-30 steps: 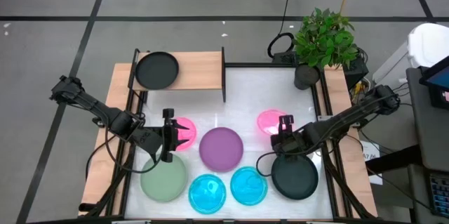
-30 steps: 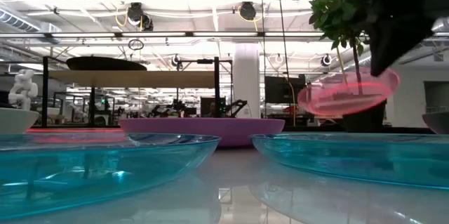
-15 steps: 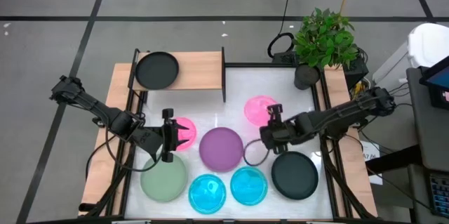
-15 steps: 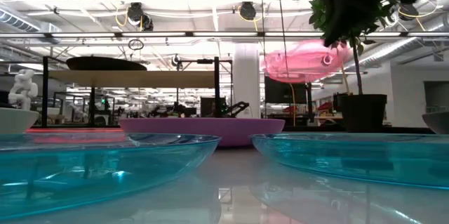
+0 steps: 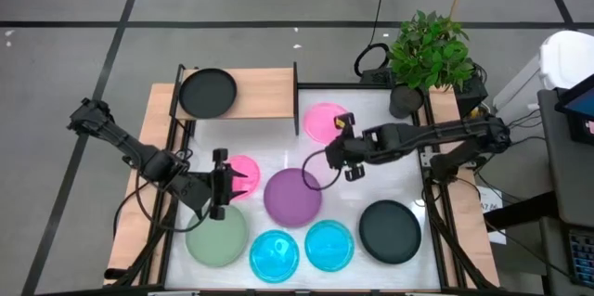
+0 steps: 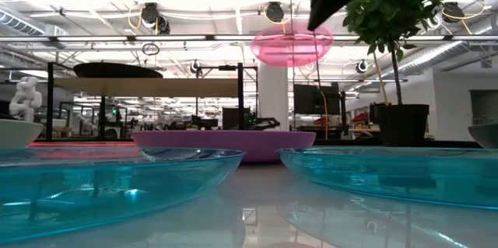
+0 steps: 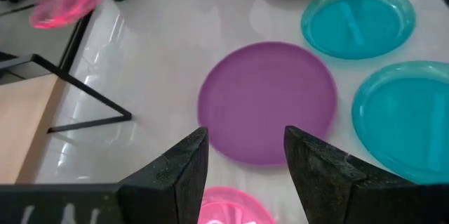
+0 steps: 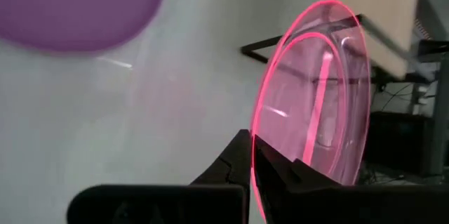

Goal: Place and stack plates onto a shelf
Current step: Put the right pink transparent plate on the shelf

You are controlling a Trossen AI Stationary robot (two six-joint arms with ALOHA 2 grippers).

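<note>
1. Nearest the camera edge of the worktop [image 5: 306,96], at six o'clock in the high view, lie the two cyan plates [image 5: 275,254] side by side, with the sage-green plate [image 5: 216,238] at their nine o'clock and a black plate [image 5: 390,231] at their three o'clock.
2. Just beyond them the purple plate [image 5: 292,194] sits in the middle, and a pink plate [image 5: 243,176] lies at its nine o'clock.
3. Beside that pink plate waits the left hand [image 5: 220,185], its fingers [image 7: 181,169] spread apart and grasping nothing, pointed toward three o'clock over the purple plate.
4. Farther back, the right hand [image 5: 340,136] is clenched on the rim of the second pink plate [image 5: 321,122], carried in the air above the worktop; the low view shows it hanging level and high, clearly above the height of the shelf board.
5. Farthest, the shelf [image 5: 264,94] lies at nine to ten o'clock from the carried plate, its near black post just beside the plate's rim.
6. On the shelf's nine o'clock half rests the other black plate [image 5: 206,92]; the half toward the right hand is bare wood.
7. Judging from this, the right arm is far nearer the free spot, and the plate needs to travel toward nine o'clock, clearing the post.
</note>
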